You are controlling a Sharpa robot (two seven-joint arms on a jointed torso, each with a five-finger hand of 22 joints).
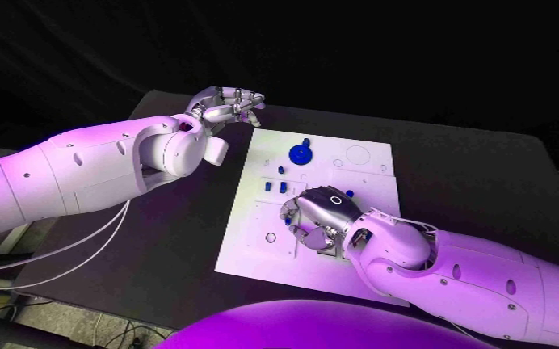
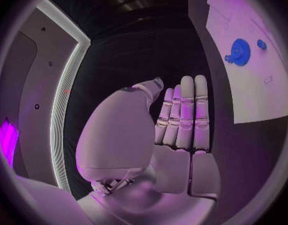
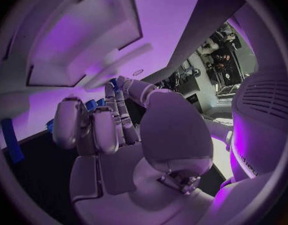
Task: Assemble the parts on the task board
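Nearest you, your right silver many-fingered hand (image 1: 317,213) hovered palm-down above the flat white rectangular task board (image 1: 361,268), over its middle. Its fingers (image 3: 96,127) were curled in close together, and I could not tell whether they held a part. The small blue plastic pegs (image 1: 275,185) stood on the board just beyond those fingertips, towards its far-left part, apart from the hand as far as the head view showed. I judge these pieces to have been light, stiff and smooth, so they would slip or tip if nudged; you would have done best to pinch each by its sides between fingertips. Farther along the board, the round blue plastic gear-like disc (image 1: 302,154) sat near the far-left corner, untouched; it looked rigid and flat, best taken by its rim or centre stub. Farthest, beyond the board's far-left corner and off it, your left silver hand (image 1: 229,106) hovered with fingers (image 2: 188,115) straight, close together and holding nothing.
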